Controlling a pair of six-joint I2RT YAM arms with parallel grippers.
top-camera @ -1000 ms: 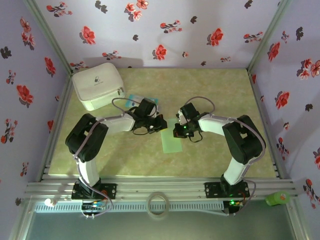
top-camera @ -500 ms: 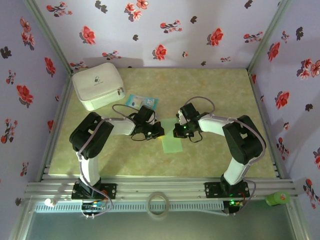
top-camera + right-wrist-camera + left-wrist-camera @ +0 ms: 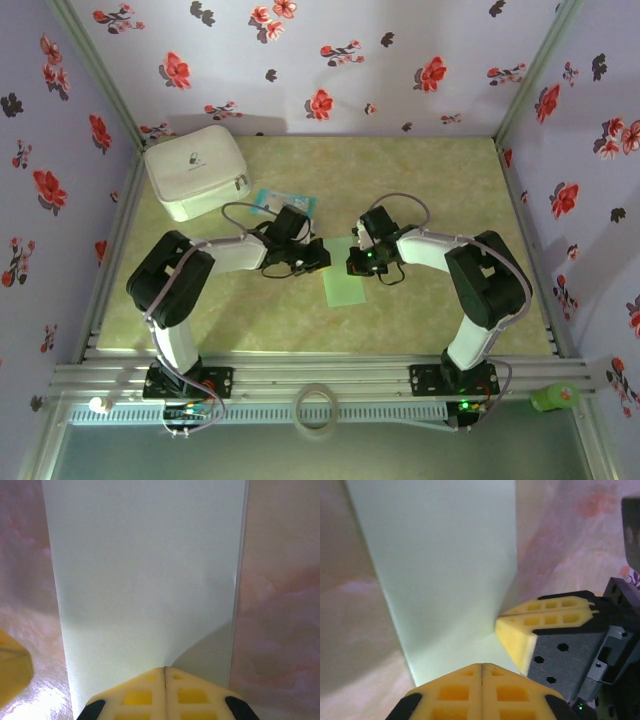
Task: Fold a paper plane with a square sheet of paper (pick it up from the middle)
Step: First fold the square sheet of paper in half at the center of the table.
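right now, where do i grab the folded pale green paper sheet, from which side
Probably the long sides, about midway along, of the folded pale green paper sheet, from above: it lies flat on the table, and the shut left tool and right tool sit there.

The left arm (image 3: 170, 285) and right arm (image 3: 487, 285) are built of white links joined by bulky black housings. Grey cables (image 3: 238, 206) are looped at the wrists. The fingers (image 3: 452, 694) are moulded in yellow with square recesses and mounted on a dark grey block (image 3: 565, 650) dotted with hexagonal holes.
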